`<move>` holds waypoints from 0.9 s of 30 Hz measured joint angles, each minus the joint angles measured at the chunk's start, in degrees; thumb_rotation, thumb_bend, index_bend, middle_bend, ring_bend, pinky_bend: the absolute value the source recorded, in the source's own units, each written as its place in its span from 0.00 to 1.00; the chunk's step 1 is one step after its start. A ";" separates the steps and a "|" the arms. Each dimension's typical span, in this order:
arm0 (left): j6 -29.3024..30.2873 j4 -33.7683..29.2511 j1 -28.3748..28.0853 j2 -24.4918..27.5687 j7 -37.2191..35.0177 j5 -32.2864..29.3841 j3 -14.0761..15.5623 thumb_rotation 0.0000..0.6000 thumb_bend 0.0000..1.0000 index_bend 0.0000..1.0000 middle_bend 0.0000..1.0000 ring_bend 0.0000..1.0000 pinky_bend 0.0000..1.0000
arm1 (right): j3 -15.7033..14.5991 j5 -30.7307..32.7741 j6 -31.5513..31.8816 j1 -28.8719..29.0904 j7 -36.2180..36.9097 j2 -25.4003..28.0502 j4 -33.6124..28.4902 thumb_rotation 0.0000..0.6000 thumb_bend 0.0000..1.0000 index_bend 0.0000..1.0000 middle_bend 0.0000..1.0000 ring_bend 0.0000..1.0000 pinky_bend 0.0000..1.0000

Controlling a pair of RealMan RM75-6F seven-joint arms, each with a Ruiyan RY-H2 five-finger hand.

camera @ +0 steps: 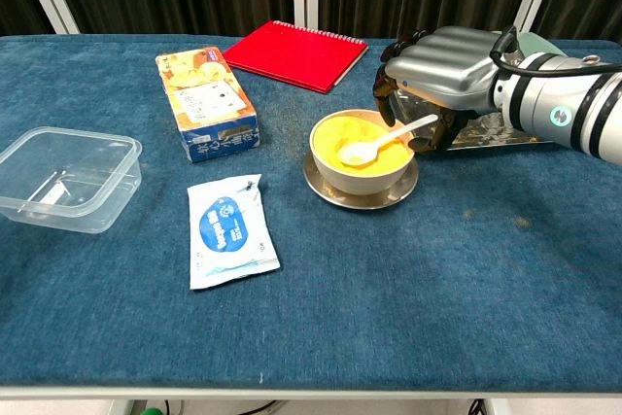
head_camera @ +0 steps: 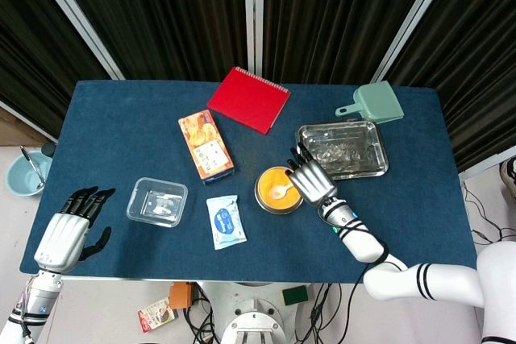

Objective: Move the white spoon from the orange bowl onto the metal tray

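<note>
The white spoon (camera: 384,141) lies in the orange bowl (camera: 362,153), its handle resting on the right rim. The right hand (camera: 437,80) curls around that handle; a firm grasp cannot be confirmed. The metal tray (head_camera: 343,149) sits just right of the bowl, and the left hand (head_camera: 71,227) is released, fingers spread, at the table's near-left edge.

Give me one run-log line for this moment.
right hand: at white spoon handle | spoon: in orange bowl | metal tray: waiting | left hand: idle
</note>
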 measured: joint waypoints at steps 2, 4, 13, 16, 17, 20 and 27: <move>-0.06 0.09 -0.01 -0.02 -0.11 -0.09 0.00 1.00 0.39 0.11 0.17 0.11 0.14 | 0.12 0.04 -0.18 0.14 0.02 -0.40 0.60 1.00 0.36 0.47 0.23 0.05 0.00; -0.09 0.21 0.01 -0.03 -0.20 -0.17 0.01 1.00 0.39 0.11 0.17 0.11 0.14 | 0.34 0.08 -0.38 0.29 0.11 -0.68 1.06 1.00 0.36 0.47 0.24 0.05 0.00; 0.20 0.72 0.26 -0.11 -0.70 -0.27 0.10 1.00 0.39 0.11 0.17 0.11 0.14 | 0.43 0.64 -1.06 0.62 -0.17 -0.98 1.58 1.00 0.39 0.50 0.25 0.05 0.00; 0.23 0.89 0.31 -0.17 -0.83 -0.27 0.14 1.00 0.39 0.11 0.17 0.11 0.14 | 0.37 0.84 -1.09 0.67 -0.45 -1.11 1.80 1.00 0.40 0.52 0.25 0.05 0.00; 0.26 0.93 0.32 -0.18 -0.88 -0.27 0.14 1.00 0.39 0.11 0.17 0.11 0.14 | 0.39 0.88 -1.11 0.69 -0.46 -1.16 1.85 1.00 0.41 0.52 0.25 0.05 0.00; 0.34 1.03 0.40 -0.19 -0.96 -0.28 0.17 1.00 0.39 0.11 0.17 0.11 0.14 | 0.48 0.96 -1.20 0.77 -0.41 -1.30 1.94 1.00 0.43 0.52 0.25 0.05 0.00; 0.49 1.39 0.59 -0.22 -1.31 -0.46 0.22 1.00 0.39 0.11 0.17 0.11 0.14 | 0.66 1.19 -1.30 0.93 -0.34 -1.64 2.26 1.00 0.43 0.53 0.26 0.05 0.00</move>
